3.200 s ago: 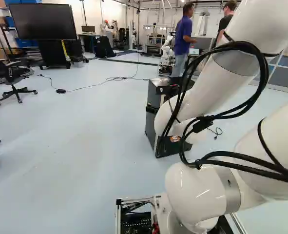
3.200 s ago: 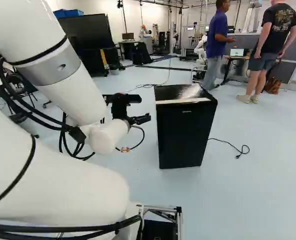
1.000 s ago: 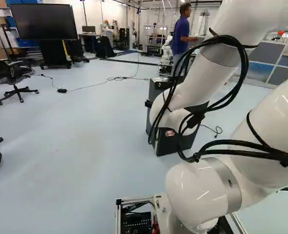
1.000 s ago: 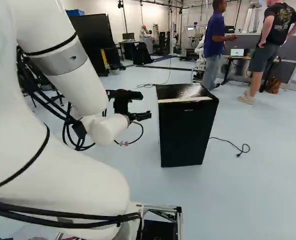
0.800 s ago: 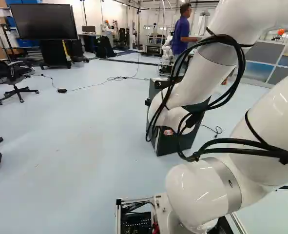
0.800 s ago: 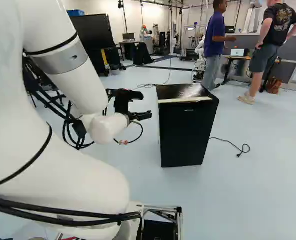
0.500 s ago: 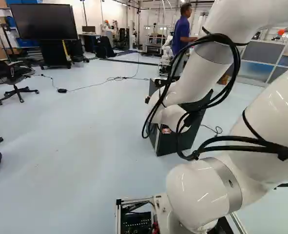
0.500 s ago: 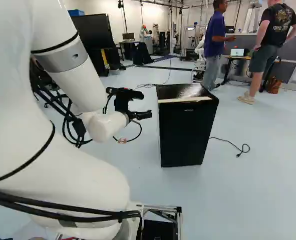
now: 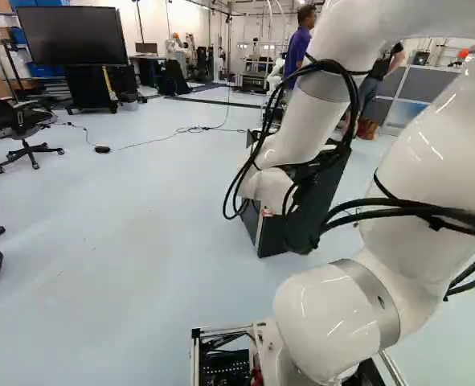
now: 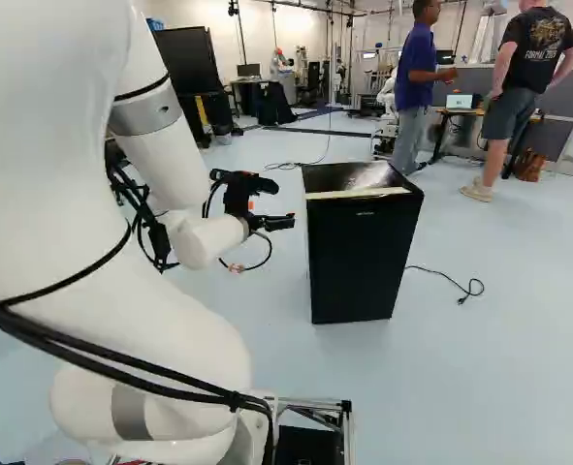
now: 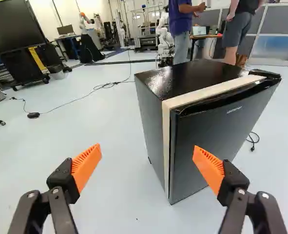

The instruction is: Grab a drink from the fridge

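Just left of the small black fridge (image 10: 359, 254) in the right base view is my gripper (image 10: 272, 215), level with the fridge's upper part. Seen from the wrist, the gripper (image 11: 147, 150) stands wide open, its orange pads far apart with floor and the fridge's near edge between them. The fridge (image 11: 220, 139) is ahead and to one side, beyond the finger nearer it, with a strip of floor showing between the other finger and its side. Its door (image 11: 209, 146) is closed, a pale strip running along the door's edge. In the left base view the arm partly hides the fridge (image 9: 321, 197). No drink shows.
A power cord (image 10: 451, 282) lies on the floor beside the fridge. Another cable (image 11: 102, 87) with a black box crosses the floor beyond. A screen on a stand (image 9: 72, 36) and an office chair (image 9: 20, 129) are farther off. Another robot (image 11: 163, 31) stands behind the fridge.
My arm's upper links have swung left in the left base view and right in the right one. The gripper has moved slightly, staying beside the fridge. The fridge door has remained closed.
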Robot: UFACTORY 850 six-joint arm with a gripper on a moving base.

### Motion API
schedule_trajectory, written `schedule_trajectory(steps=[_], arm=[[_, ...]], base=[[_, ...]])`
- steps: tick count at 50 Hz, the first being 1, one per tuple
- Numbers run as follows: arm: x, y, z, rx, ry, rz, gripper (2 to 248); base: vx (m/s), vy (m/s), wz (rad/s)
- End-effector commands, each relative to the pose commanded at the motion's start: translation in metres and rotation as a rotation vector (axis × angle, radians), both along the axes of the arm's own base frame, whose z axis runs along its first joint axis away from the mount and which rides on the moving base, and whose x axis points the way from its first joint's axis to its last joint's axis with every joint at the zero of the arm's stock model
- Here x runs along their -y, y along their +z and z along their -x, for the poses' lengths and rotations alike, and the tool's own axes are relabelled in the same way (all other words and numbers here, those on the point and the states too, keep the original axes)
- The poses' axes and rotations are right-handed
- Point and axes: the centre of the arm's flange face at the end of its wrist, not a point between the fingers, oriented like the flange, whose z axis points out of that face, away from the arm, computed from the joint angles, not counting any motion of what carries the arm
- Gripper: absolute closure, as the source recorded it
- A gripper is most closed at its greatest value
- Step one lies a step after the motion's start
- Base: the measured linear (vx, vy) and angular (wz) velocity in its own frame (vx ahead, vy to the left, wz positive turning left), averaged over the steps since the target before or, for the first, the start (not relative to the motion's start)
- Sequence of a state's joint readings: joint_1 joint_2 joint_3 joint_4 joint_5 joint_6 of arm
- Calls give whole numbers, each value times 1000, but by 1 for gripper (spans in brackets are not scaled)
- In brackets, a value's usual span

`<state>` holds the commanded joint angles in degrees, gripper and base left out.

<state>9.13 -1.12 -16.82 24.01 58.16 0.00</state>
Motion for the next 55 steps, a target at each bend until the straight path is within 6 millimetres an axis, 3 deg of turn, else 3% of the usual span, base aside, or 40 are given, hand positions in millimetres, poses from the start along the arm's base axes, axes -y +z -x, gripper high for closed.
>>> schedule_trajectory(steps=[55], arm=[[-3, -42, -44, 59, -238, 46, 3]], base=[[0, 0, 0]])
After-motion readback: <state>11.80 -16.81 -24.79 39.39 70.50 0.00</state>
